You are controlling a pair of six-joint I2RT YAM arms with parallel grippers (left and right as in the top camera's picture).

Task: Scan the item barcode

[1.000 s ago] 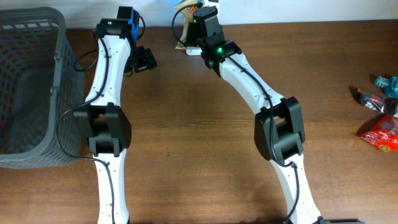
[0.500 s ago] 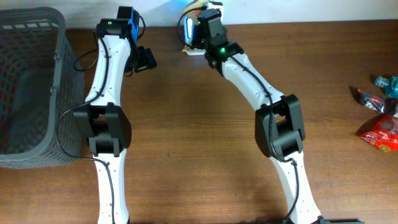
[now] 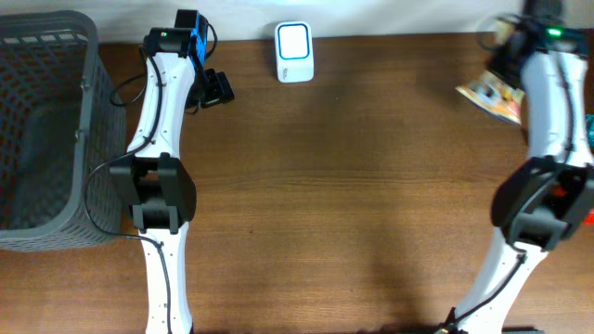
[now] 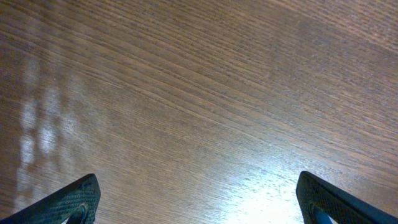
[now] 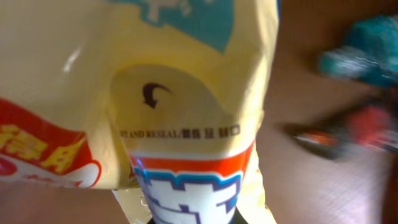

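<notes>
Brown wood desk (image 3: 371, 186) fills the overhead view. Grey mesh basket (image 3: 46, 130) sits at its left edge, far side. Left arm (image 3: 162, 139) reaches up the left side, right beside the basket. Its left claw (image 4: 200, 202) is released, jaws spread wide, the two dark fingertips (image 4: 78, 198) at the bottom corners of the left wrist view with only bare wood grain between them, nothing held. Right arm (image 3: 552, 111) runs along the right edge toward the far right corner. Right claw (image 5: 191, 216) is clenched on a snack packet (image 3: 490, 93), which hangs off the desk surface near the far right, tilted, well apart from the scanner. Close up, the snack packet (image 5: 186, 93) is yellow with red and blue print and a round reseal flap with a small arrow; no barcode shows on this face. White scanner (image 3: 294, 51) with a blue-edged window stands at the far edge, centre, between the two arms and touching neither. Teal wrapper (image 5: 365, 48) and red wrapper (image 5: 368, 127) lie on the desk past the packet, both blurred, so their details cannot be told.
</notes>
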